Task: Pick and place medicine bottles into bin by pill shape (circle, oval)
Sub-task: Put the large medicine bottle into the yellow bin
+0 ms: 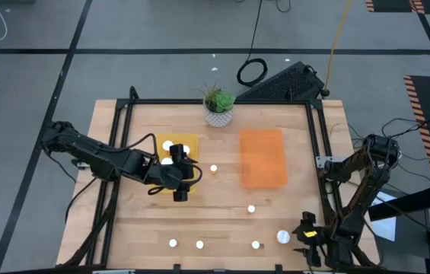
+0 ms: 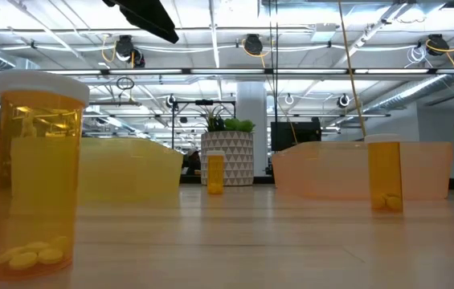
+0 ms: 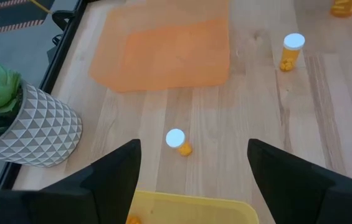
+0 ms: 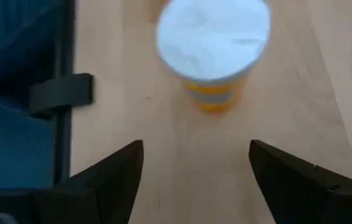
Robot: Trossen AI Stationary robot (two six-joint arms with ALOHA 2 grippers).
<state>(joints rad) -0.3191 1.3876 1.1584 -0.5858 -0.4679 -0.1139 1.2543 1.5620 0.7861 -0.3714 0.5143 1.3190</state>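
Several medicine bottles with white caps stand on the table: one (image 1: 214, 169) between the bins, one (image 1: 251, 208) nearer, a larger one (image 1: 283, 237) at the front right, and three along the front edge (image 1: 199, 245). Three more (image 1: 167, 146) stand in the yellow bin (image 1: 188, 141). My left gripper (image 1: 183, 179) hovers open over the yellow bin's near right part (image 3: 188, 205), with nothing between its fingers. My right gripper (image 4: 195, 146) is open at the front right, just to the right of the larger bottle (image 4: 213, 43) and apart from it.
The orange bin (image 1: 263, 156) lies right of centre, with nothing showing in it. A white potted plant (image 1: 218, 106) stands at the far edge between the bins. A black frame rail (image 4: 54, 93) runs along the table's right side beside my right gripper.
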